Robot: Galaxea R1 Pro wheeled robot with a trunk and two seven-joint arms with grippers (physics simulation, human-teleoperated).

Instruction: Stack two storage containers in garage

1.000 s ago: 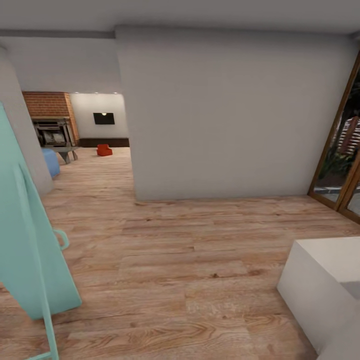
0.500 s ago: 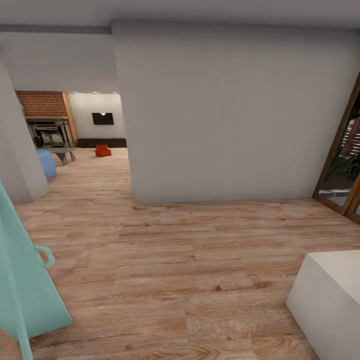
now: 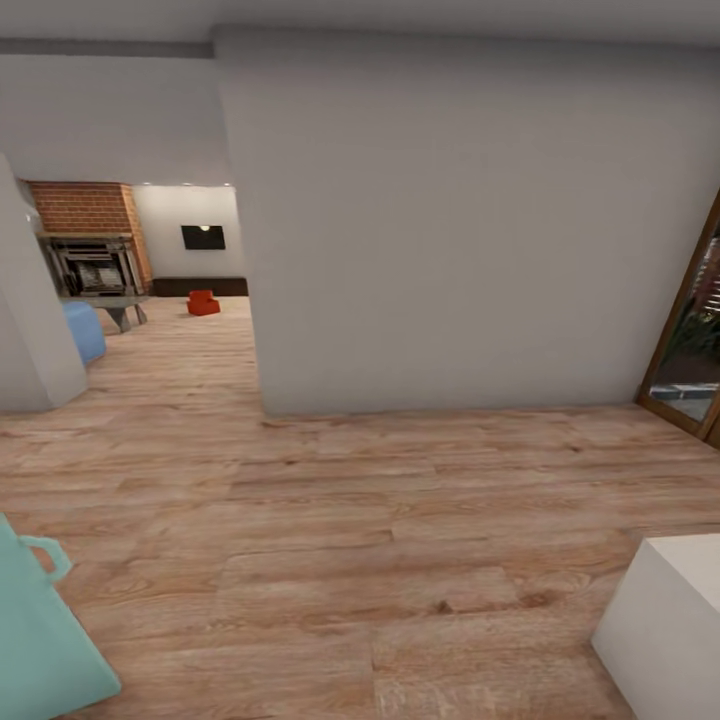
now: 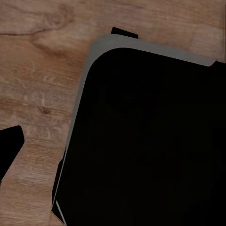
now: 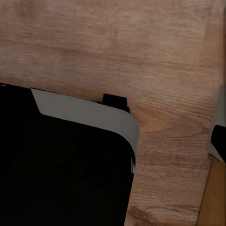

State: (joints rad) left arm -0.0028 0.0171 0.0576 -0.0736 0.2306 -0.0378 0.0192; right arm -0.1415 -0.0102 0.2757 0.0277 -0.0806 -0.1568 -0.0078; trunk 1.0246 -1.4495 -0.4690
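One orange-red storage container [image 3: 203,302] sits far off on the wood-plank floor of the living room [image 3: 170,250], seen through the opening left of a white wall. Only this one is visible. My left gripper [image 4: 113,143] hangs over my black, grey-rimmed base [image 4: 150,141]; one dark fingertip [image 4: 10,143] shows at the picture's edge, with nothing held. My right gripper [image 5: 113,141] also hangs beside the base [image 5: 61,169], its fingertip [image 5: 217,141] out at the edge, with bare planks in between.
A broad white wall [image 3: 450,220] stands straight ahead. A teal object [image 3: 40,630] with a loop handle is close at the left, a white block [image 3: 665,625] close at the right. Wood-framed glass doors [image 3: 690,350] are at the right. Brick fireplace [image 3: 85,215], blue seat [image 3: 82,332] and TV [image 3: 203,237] lie far left.
The whole head view has shifted, so the camera has moved: the teal object and the white block have slid toward the lower corners. The far container keeps its place.
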